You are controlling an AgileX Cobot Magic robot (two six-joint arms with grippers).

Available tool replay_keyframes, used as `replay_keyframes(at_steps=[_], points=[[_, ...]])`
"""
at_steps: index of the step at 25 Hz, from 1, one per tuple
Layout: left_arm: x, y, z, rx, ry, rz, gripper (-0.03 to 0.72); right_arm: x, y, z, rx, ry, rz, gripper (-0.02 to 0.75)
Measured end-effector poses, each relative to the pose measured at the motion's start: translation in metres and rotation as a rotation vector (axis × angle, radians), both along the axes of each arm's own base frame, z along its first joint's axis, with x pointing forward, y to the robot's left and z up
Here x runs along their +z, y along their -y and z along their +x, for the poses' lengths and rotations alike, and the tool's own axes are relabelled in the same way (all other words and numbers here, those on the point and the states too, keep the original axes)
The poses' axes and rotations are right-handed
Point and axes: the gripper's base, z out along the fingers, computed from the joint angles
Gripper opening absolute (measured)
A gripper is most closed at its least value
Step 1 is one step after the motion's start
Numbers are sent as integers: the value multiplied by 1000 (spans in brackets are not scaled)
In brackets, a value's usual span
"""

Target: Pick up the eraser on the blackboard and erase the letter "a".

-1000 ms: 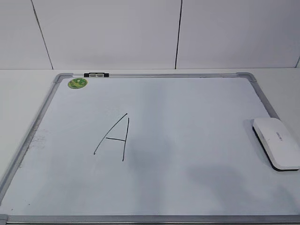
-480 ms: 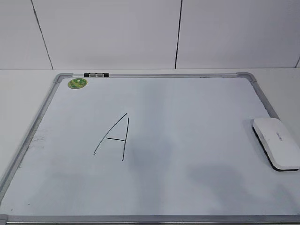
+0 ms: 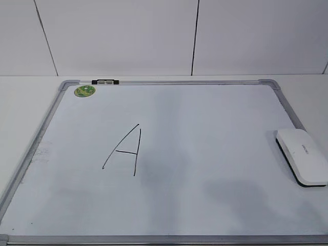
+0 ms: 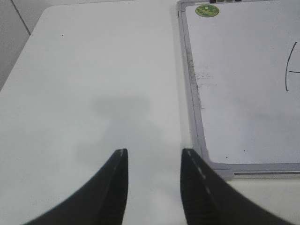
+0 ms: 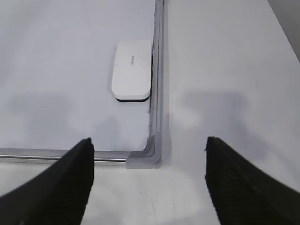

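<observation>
The blackboard [image 3: 215, 118] is a white board with a grey frame, lying flat on the table. The white oblong eraser [image 3: 302, 156] lies at its right edge, against the frame. It also shows in the right wrist view [image 5: 132, 70]. No small lowercase "a" shows in any view. Only a tall angular capital "A" [image 3: 125, 151] stands left of the board's middle. My left gripper [image 4: 153, 154] is open and empty over bare table, left of the board's near left corner. My right gripper [image 5: 149, 140] is wide open and empty, just in front of the board's near right corner [image 5: 145, 159]. Neither gripper shows in the exterior view.
A round green sticker [image 3: 84, 91] sits at the board's far left corner, with a small black-and-white clip [image 3: 105, 81] on the frame beside it. A white panelled wall stands behind the table. The table's left edge [image 4: 21, 51] shows in the left wrist view.
</observation>
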Motion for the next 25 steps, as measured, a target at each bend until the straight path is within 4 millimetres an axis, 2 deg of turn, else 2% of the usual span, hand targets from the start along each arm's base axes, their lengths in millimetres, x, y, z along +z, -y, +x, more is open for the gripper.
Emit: replay_keyframes(at_steps=[12,25], points=[[0,0,0,1,0,-1,269,0,0,0,-8,0,-1,562],[0,0,0,20,0,-1,252,0,-2,-4,-212,2,-2,562]])
